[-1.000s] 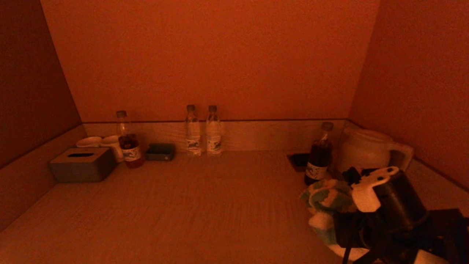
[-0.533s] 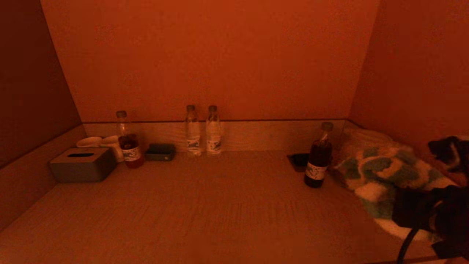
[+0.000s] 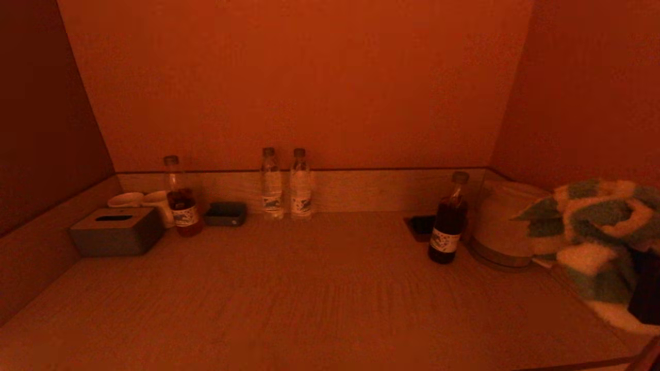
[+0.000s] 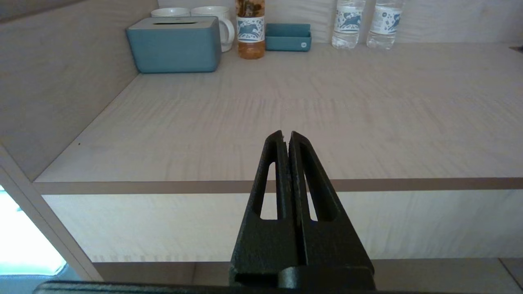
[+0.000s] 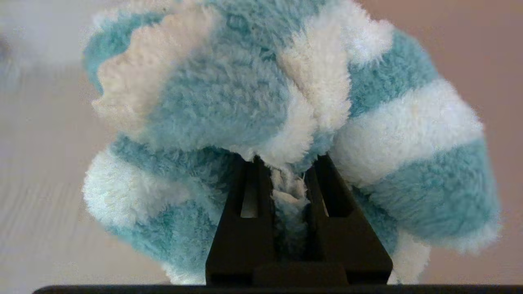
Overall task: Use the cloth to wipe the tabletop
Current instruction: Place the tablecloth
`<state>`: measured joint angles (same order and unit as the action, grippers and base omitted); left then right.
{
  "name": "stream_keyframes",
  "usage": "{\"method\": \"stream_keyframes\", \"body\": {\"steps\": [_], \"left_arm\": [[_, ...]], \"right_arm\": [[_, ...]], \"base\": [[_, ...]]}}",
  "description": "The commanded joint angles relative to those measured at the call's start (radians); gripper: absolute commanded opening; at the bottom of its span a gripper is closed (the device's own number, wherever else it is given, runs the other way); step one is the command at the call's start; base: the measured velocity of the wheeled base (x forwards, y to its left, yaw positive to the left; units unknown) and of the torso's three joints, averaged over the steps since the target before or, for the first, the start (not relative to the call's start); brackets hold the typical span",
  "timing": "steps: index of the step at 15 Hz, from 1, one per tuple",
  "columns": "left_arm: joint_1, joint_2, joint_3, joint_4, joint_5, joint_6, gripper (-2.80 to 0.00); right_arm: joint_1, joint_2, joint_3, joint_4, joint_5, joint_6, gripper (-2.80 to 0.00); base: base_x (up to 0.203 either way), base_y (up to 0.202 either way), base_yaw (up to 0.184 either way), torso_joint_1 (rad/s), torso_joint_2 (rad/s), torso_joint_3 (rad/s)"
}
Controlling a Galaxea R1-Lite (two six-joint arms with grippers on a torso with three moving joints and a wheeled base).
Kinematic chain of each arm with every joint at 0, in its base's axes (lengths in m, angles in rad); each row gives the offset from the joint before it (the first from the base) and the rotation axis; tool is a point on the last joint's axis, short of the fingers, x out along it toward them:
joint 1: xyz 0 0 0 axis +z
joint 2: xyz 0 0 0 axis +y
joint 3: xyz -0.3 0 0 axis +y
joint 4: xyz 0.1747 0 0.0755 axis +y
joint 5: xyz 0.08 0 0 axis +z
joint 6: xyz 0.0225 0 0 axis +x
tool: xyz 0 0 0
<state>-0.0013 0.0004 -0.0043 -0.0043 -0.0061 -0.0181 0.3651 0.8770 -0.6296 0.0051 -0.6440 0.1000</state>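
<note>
A fluffy teal-and-white striped cloth hangs bunched at the far right of the head view, lifted off the wooden tabletop. My right gripper is shut on the cloth, with a fold of it pinched between the fingers; in the head view only a dark bit of the gripper shows at the right edge. My left gripper is shut and empty, held in front of the tabletop's near edge, out of the head view.
Along the back wall stand a tissue box, two mugs, a tea bottle, a small tray and two water bottles. At back right stand a dark bottle and a kettle, just left of the cloth.
My right gripper has moved right and up with the cloth, from the table's front right to the far right edge. The kettle behind it has come back into sight.
</note>
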Motion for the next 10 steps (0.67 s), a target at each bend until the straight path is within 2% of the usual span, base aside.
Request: {"method": "stream_keyframes", "body": {"steps": [1,4,10], "left_arm": [[0.000,0.000,0.001,0.000,0.000,0.000,-2.80],[0.001,0.000,0.001,0.000,0.000,0.000,-2.80],[0.000,0.000,0.001,0.000,0.000,0.000,-2.80]], "right_arm": [[-0.041,-0.076,-0.033,-0.002,-0.006,-0.054,-2.80],[-0.060,-0.096,-0.080,-0.004,-0.008,-0.103,-2.80],[-0.060,-0.073,-0.130,-0.004,-0.005,-0.109,-2.80]], "base": [[0.000,0.000,0.000,0.000,0.00,0.000],[0.000,0.000,0.000,0.000,0.00,0.000],[0.000,0.000,0.000,0.000,0.00,0.000]]}}
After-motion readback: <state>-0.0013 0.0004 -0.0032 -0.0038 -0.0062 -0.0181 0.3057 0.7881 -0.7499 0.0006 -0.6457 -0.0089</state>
